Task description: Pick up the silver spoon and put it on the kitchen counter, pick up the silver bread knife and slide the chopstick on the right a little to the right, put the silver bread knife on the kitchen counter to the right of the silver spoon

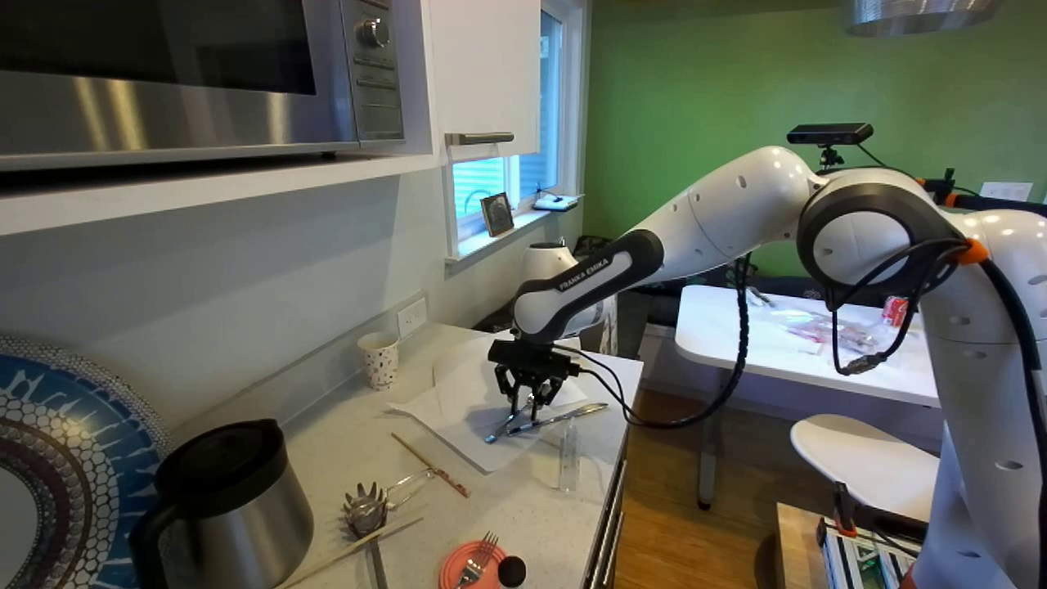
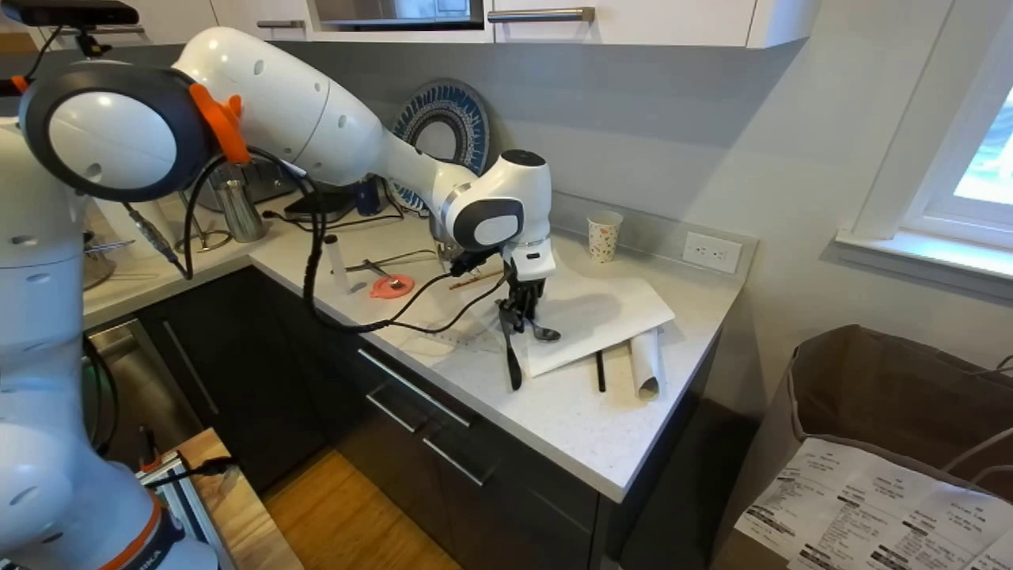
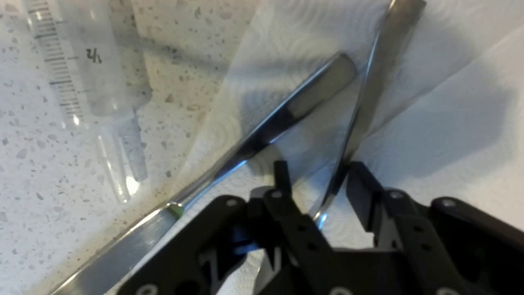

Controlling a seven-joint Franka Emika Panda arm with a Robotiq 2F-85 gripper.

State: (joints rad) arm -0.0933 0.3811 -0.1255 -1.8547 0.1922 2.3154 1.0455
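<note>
Black gripper [image 3: 319, 172], closest to the wrist camera, fingers spread, the slim handle of the silver spoon [image 3: 376, 78] between them. In that view the silver bread knife [image 3: 229, 162] slants just left of the gripper; farther left, a clear plastic tube [image 3: 98, 82] lies on the kitchen counter [image 3: 24, 176].
</note>
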